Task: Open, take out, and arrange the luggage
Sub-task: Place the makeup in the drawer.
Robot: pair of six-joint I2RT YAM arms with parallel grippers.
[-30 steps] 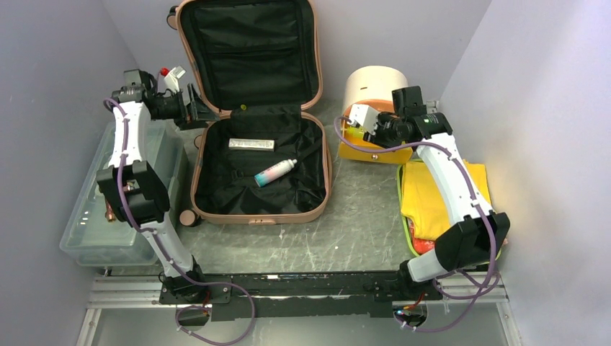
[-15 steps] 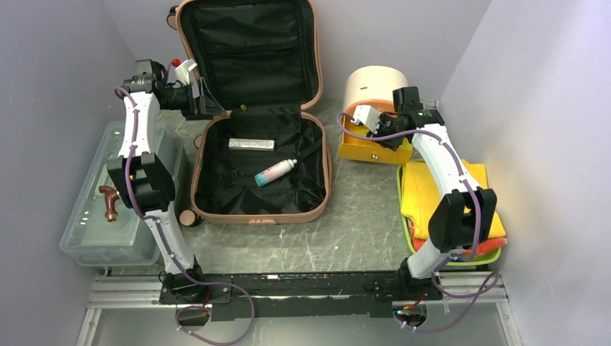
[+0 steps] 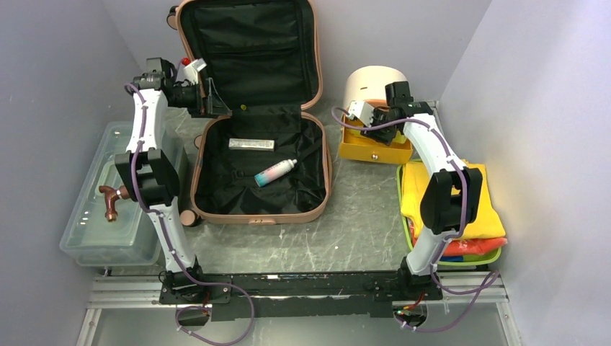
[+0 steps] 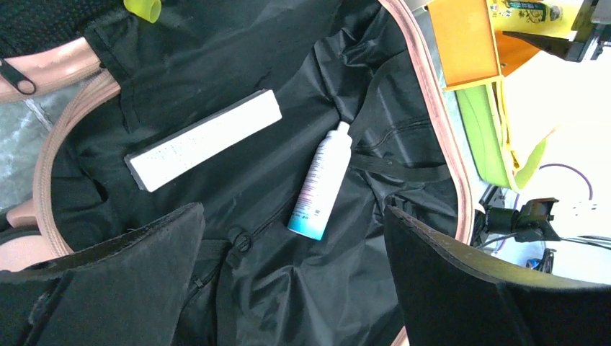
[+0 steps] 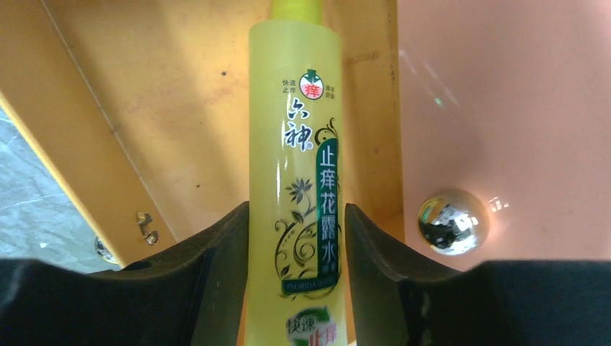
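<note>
The salmon-pink luggage [image 3: 259, 217] lies open, its lid [image 3: 248, 43] leaning on the back wall. On its black lining are a flat white box [image 3: 251, 144] [image 4: 205, 138] and a white-and-teal spray bottle [image 3: 274, 173] [image 4: 322, 184]. My left gripper [image 3: 210, 97] [image 4: 292, 213] hangs wide open and holds nothing, above the luggage's rear left corner. My right gripper [image 3: 369, 128] [image 5: 297, 238] is over an orange drawer box [image 3: 375, 150] [image 5: 166, 108]. Its fingers press both sides of a yellow-green bottle [image 5: 297, 166].
A clear plastic bin [image 3: 94, 231] with a brown piece [image 3: 110, 198] on it stands at the left. A lime-green tray [image 3: 450, 258] at the right holds yellow folded cloth [image 3: 432, 194]. A round cream box [image 3: 373, 83] with a chrome knob [image 5: 452, 221] stands behind the drawer. Walls close in on both sides.
My left arm has shifted slightly right, near the luggage's rear left corner. My right arm has stretched further back over the orange drawer box.
</note>
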